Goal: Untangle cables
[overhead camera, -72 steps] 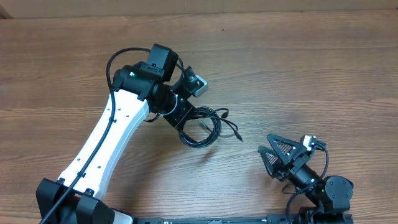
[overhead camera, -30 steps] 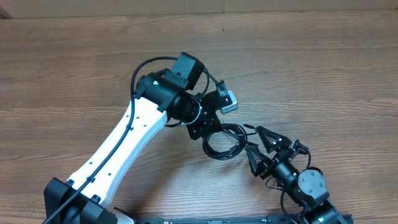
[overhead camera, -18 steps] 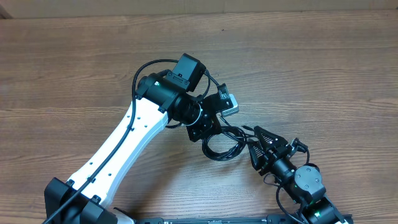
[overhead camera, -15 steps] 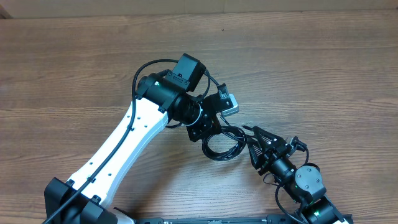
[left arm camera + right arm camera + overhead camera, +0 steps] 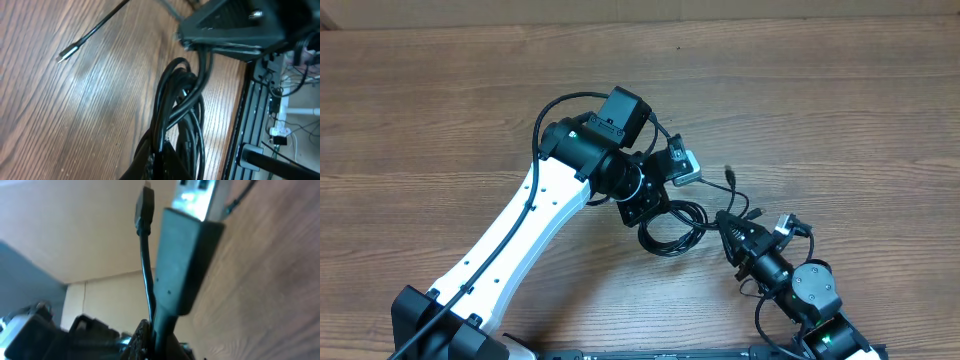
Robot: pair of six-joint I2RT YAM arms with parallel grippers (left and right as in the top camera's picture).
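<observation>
Overhead view of a wooden table (image 5: 840,110) with two robot arms meeting at a small coil of thin black cables (image 5: 672,226). Just left of the coil, the left gripper (image 5: 647,208) has its fingers closed on the coil's near edge, pinning the bundle, as far as the dim wrist view shows. Just right of the coil, the right gripper (image 5: 732,233) is clamped on more than one cord (image 5: 145,260), whose plugs stick out free beyond the fingers. The job looks barely begun. More than one cord end is lifted clear of the coil, but most loops lie bunched together and have yet to be drawn apart. No box, bin or tray is in view, so nothing is being held in a container.
</observation>
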